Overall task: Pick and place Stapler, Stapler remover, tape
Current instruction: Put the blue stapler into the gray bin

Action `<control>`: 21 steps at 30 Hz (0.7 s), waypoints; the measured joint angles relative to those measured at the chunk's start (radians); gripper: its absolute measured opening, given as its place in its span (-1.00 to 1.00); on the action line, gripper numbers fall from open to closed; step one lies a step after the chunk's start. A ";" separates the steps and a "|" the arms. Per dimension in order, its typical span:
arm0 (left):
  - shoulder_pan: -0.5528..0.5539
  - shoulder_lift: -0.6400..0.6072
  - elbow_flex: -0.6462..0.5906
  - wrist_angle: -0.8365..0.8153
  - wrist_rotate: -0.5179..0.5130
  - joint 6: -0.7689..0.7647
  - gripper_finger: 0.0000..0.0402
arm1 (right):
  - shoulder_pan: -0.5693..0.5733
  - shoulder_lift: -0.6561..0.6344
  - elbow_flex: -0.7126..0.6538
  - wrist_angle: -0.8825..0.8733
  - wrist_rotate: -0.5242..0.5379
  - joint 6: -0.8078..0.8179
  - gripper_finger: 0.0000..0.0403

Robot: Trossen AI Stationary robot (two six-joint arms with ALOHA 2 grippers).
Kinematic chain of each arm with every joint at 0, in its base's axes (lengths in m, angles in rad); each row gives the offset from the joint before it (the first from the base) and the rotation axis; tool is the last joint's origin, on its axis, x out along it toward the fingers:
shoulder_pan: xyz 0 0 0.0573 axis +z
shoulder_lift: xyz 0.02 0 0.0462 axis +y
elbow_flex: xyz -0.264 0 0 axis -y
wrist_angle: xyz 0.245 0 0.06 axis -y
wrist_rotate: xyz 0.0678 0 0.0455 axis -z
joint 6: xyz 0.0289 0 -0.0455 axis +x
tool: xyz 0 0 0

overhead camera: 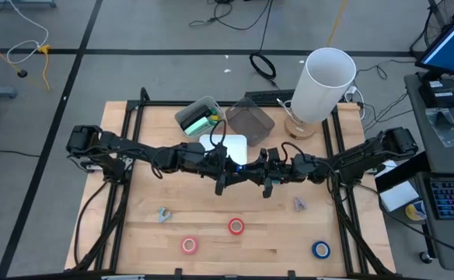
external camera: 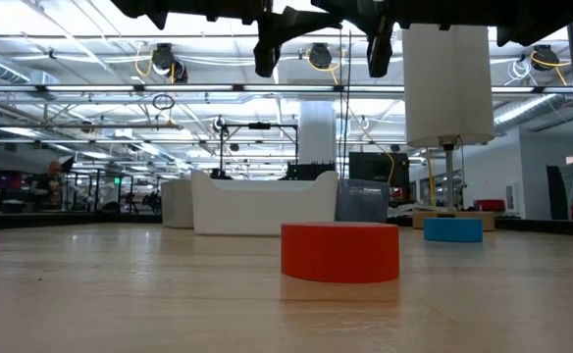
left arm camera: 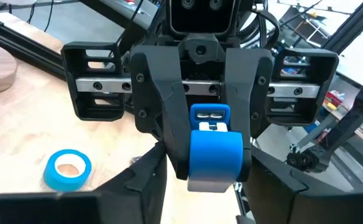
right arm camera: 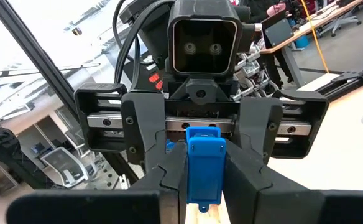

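A blue stapler [overhead camera: 244, 167] hangs in mid-air over the table's middle, between my two grippers, which face each other. My right gripper [left arm camera: 214, 163] comes from the table's right and is shut on it. My left gripper [right arm camera: 206, 177] comes from the left, its fingers standing open on either side of the stapler's free end [left arm camera: 215, 155]. Red tape [overhead camera: 235, 226], pink tape [overhead camera: 189, 246] and blue tape [overhead camera: 321, 250] lie flat near the front edge. Small grey stapler removers [overhead camera: 163, 214] [overhead camera: 299, 204] lie on the wood. My right gripper pinches the stapler's two long sides [left arm camera: 192, 146] between its two fingers. The fingers come level from the table's right and lie along the stapler. The stapler is lifted clear and about level, its free end toward my left gripper. My left gripper's fingers [right arm camera: 169, 168] stand close beside the stapler; whether they touch it, I cannot tell.
At the back stand a bin with green contents [overhead camera: 197, 117], a dark clear box [overhead camera: 250, 119], a white tray [overhead camera: 225, 145] and a tall white cylinder [overhead camera: 326, 84] on a wooden base. Black frame rails run down both sides of the table.
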 joint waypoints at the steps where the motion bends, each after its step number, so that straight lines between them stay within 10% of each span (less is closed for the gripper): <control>1: 0.000 0.000 0.000 -0.005 0.006 0.003 -0.16 | 0.000 0.000 0.000 -0.001 0.000 0.000 -0.70; 21: 0.010 0.003 -0.003 -0.032 0.105 0.040 -0.66 | 0.001 -0.003 0.003 0.016 -0.009 0.052 -0.70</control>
